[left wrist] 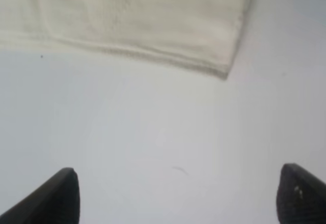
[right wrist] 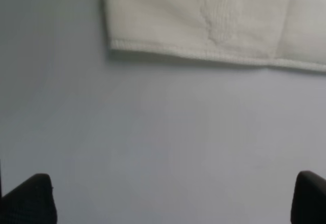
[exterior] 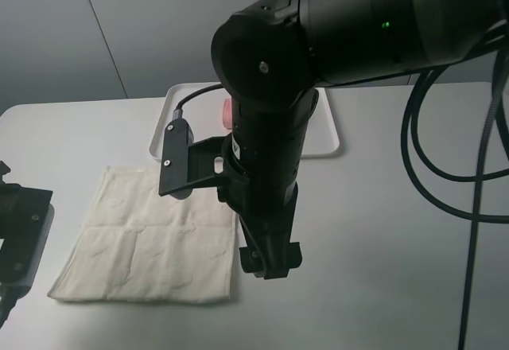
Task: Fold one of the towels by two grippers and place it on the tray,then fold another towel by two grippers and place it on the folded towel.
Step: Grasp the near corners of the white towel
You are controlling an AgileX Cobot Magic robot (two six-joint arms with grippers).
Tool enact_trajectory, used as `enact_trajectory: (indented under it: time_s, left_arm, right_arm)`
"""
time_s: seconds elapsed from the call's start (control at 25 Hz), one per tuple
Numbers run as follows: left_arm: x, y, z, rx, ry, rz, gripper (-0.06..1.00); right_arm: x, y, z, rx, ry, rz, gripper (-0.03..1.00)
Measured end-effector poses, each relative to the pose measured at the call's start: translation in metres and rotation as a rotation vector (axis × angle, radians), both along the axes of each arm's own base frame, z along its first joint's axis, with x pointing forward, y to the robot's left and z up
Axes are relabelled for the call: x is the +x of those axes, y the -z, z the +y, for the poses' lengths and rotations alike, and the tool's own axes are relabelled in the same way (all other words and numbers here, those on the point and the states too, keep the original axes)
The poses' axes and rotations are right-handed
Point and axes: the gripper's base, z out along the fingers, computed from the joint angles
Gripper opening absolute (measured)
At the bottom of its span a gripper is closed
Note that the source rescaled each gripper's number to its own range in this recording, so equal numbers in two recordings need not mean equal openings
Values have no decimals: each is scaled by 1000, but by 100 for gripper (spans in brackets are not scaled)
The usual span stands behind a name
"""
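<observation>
At the near side of the desk (exterior: 382, 286), the right gripper (exterior: 270, 266) hangs just beside the near right corner of the cream-white towel (exterior: 151, 239). Its jaws are spread and hold nothing. The left gripper (left wrist: 175, 198) sits off the towel's left side, jaws also spread wide and empty, with a towel corner a little way ahead of it.

The cream-white towel lies flat and opened out on the desk, between the two arms, with faint crease lines but no fold made. It is close to square, so it has hardly any long axis; the slightly wider span runs left to right, and its near hem runs across the desk a little askew.

Farther back, the tray (exterior: 330, 147) sits right behind the towel. A sliver of pink towel (exterior: 227, 112) shows on it beside the right arm, which hides the rest. I judge the first half done; folding the cream-white towel and stacking it are left.
</observation>
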Motion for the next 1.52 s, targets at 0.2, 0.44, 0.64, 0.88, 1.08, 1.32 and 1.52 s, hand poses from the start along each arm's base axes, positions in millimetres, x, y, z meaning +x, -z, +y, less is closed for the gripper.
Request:
enact_trajectory:
  time_s: [0.2, 0.44, 0.64, 0.88, 1.08, 1.32, 1.52]
  left_arm:
    - [3, 1, -5, -60, 3, -44, 99]
    - [5, 10, -6, -50, 47, -31, 99]
    - [14, 29, -10, -39, 65, 18, 99]
    - [19, 51, -13, -15, 153, 109, 99]
    - [16, 60, -13, -6, 180, 155, 99]
    - [-5, 73, -7, 1, 230, 198, 99]
    - [-4, 74, -7, -9, 232, 176, 99]
  right_arm:
    - [2, 4, 5, 50, 57, -14, 99]
    - [1, 28, 16, 66, 104, 50, 99]
    - [3, 39, 20, 70, 120, 60, 99]
    - [1, 39, 22, 92, 103, 80, 99]
    - [-2, 49, 25, 91, 86, 128, 99]
    - [-1, 62, 26, 66, 88, 147, 99]
    - [-6, 66, 31, 72, 68, 141, 99]
